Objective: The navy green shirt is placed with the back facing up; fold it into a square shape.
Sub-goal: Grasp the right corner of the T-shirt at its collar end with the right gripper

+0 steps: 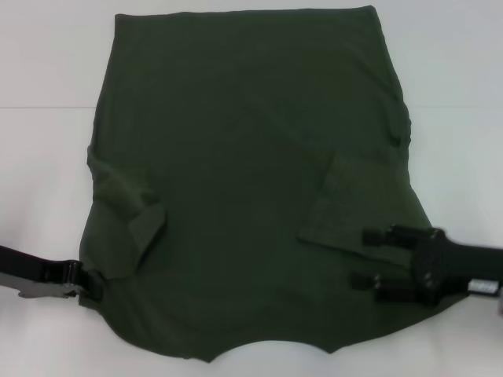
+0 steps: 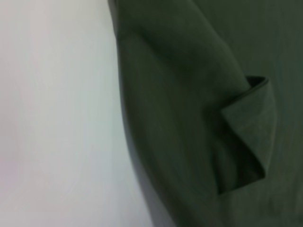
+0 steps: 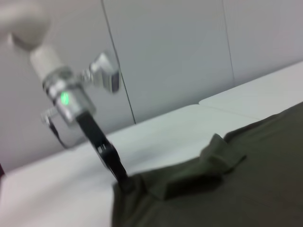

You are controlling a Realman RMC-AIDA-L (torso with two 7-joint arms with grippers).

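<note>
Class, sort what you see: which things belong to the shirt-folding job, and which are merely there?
Job:
navy green shirt
left claw, at the shirt's left edge
right claw, over its right side

Merely there:
white table

A white counter (image 1: pixel 47 141) carries 1 thing: the navy green shirt (image 1: pixel 251 188), lying spread flat across its middle, plain side up, both sleeves folded inward, with bare counter showing along the left and right edges.

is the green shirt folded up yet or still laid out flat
Mostly spread flat: the navy green shirt lies in the middle of the white table, with only both sleeves flipped inward. No square yet.
</note>
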